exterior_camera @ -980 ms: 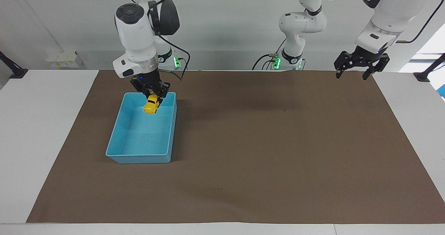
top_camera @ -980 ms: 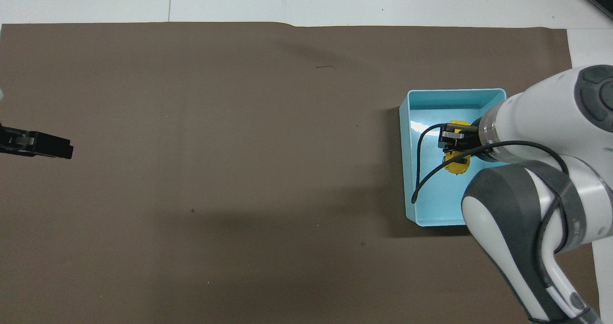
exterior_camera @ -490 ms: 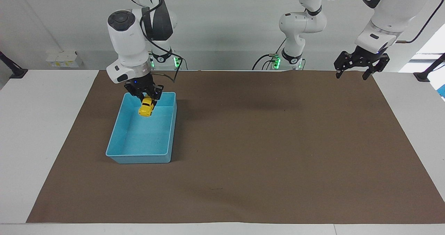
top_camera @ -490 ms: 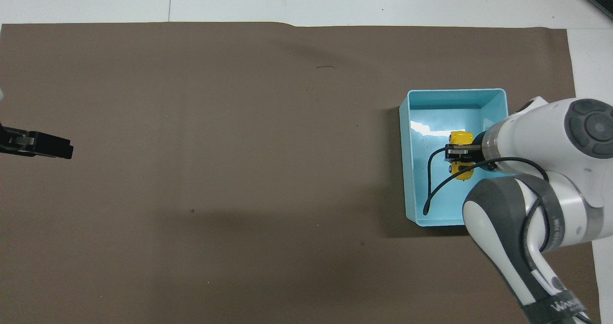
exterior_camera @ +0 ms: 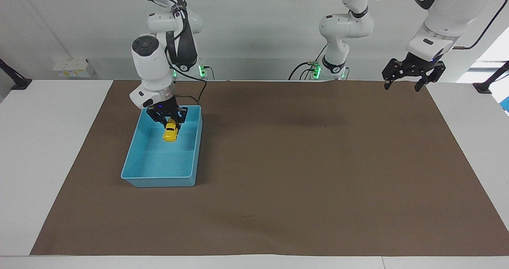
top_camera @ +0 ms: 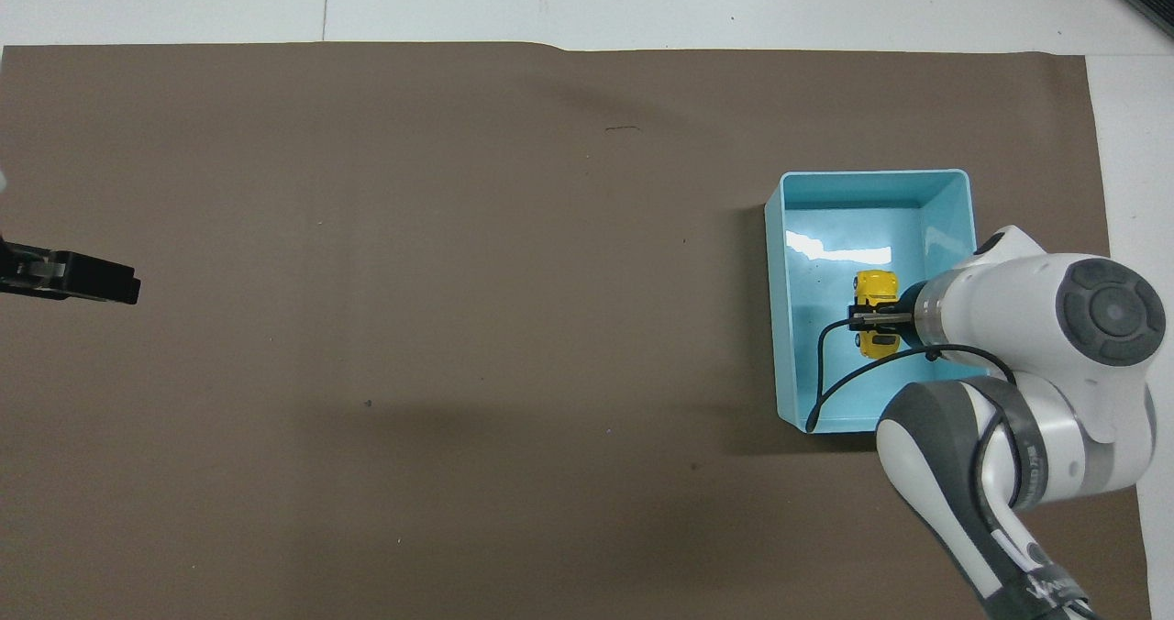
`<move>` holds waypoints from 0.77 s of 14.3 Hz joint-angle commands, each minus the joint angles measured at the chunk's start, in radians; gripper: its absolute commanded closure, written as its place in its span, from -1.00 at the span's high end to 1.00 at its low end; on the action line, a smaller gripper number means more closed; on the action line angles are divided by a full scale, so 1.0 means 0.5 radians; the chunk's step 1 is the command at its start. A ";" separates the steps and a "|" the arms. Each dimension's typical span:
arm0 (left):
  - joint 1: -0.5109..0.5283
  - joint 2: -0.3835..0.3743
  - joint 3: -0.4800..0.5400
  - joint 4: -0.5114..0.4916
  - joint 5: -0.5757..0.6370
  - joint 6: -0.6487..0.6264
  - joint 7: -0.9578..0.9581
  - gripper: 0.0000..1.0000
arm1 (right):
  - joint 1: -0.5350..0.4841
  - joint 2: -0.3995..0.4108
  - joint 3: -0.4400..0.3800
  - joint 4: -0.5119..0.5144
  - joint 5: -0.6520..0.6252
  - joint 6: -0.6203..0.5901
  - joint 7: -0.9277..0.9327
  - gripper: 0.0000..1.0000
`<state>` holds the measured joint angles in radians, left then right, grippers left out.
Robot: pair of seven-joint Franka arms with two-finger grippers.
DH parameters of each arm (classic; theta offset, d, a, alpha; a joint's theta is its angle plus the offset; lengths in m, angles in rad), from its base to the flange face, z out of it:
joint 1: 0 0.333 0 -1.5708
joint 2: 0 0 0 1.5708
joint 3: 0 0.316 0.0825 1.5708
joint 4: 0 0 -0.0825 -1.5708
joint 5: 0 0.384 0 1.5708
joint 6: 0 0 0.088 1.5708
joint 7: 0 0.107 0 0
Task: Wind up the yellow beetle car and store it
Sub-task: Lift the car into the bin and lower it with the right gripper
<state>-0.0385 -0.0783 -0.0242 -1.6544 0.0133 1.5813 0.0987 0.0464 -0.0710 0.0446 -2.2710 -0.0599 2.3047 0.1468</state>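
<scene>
One yellow beetle car (exterior_camera: 171, 132) hangs clenched in the right gripper (exterior_camera: 167, 119), inside the blue bin (exterior_camera: 137, 177).

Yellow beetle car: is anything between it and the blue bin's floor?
Nothing visible. The right hand holds the yellow beetle car over the blue bin, whose floor below it is bare.

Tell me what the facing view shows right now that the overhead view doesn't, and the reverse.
Only the facing view: both arm bases, and the whole left tool hanging open in the air over the mat's edge at the left arm's end; the overhead shows only its tip.

Only the overhead view: the car's spot over the blue bin floor, about mid-bin.

Both: the right tool shut on the car over the bin, and the brown mat.
</scene>
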 commanded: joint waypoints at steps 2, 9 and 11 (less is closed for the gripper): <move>0.006 -0.037 -0.004 -0.026 0.016 -0.006 0.002 1.00 | -0.129 0.001 0.018 -0.219 0.052 0.278 -0.235 -1.00; 0.006 -0.037 -0.004 -0.026 0.016 -0.006 0.002 1.00 | -0.126 0.298 0.021 -0.281 0.061 0.636 -0.272 -1.00; 0.006 -0.037 -0.004 -0.026 0.016 -0.006 0.002 1.00 | -0.123 0.317 0.018 -0.284 0.061 0.655 -0.254 0.08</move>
<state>-0.0385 -0.0783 -0.0242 -1.6545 0.0133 1.5813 0.0987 -0.0071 0.0709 0.0462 -2.4103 -0.0598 2.6154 0.0542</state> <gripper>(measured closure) 0.000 0.542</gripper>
